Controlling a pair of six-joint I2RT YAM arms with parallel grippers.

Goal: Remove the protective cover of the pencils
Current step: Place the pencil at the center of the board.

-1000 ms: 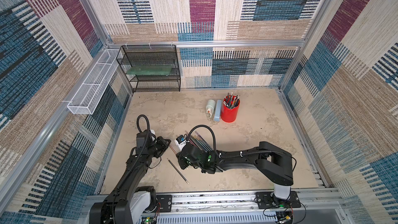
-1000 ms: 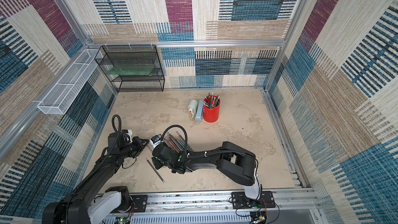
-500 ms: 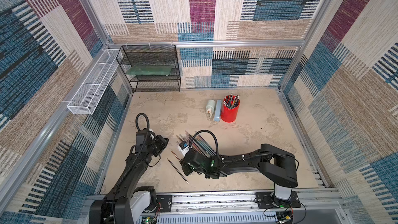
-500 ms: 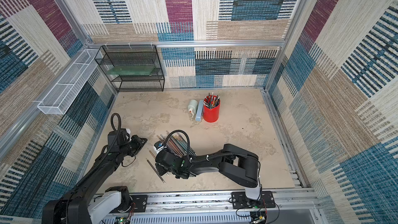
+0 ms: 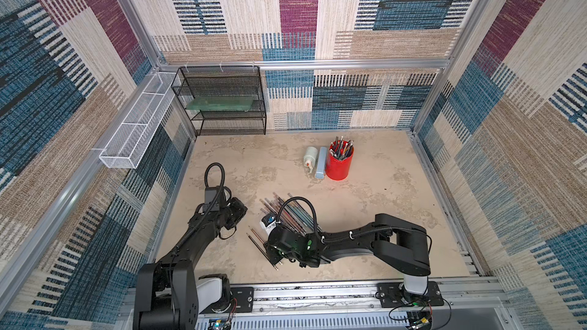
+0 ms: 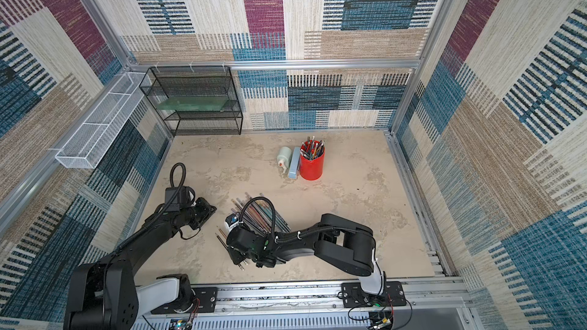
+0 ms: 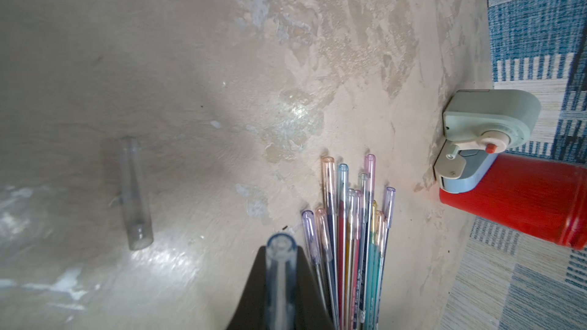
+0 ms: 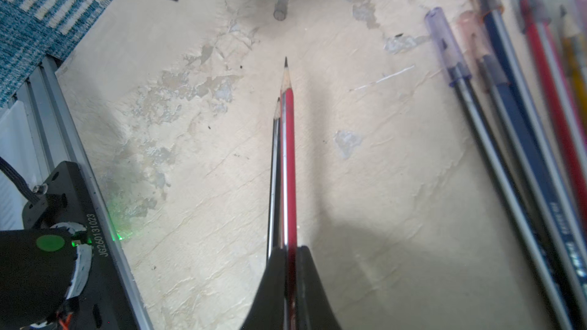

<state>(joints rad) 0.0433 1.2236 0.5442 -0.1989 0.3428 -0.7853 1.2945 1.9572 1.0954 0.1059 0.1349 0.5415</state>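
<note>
grips a red pencil [image 8: 289,153] tight in the right gripper [image 8: 288,250], sharpened tip bare and pointing out past the jaws. shows a black pencil [image 8: 275,160] just beside it, also uncapped; cannot tell if touching. pinches a clear bluish cap [image 7: 281,242] in the clenched left gripper [image 7: 281,253]. has a loose clear cap [image 7: 135,198] flat on the tabletop [image 5: 365,217], farther from the red cup [image 5: 340,163] than the pile. has the capped pencils [image 7: 349,233] fanned in that pile on the tabletop, well apart from the red cup, on its robot-base side, between red cup and right gripper.
</note>
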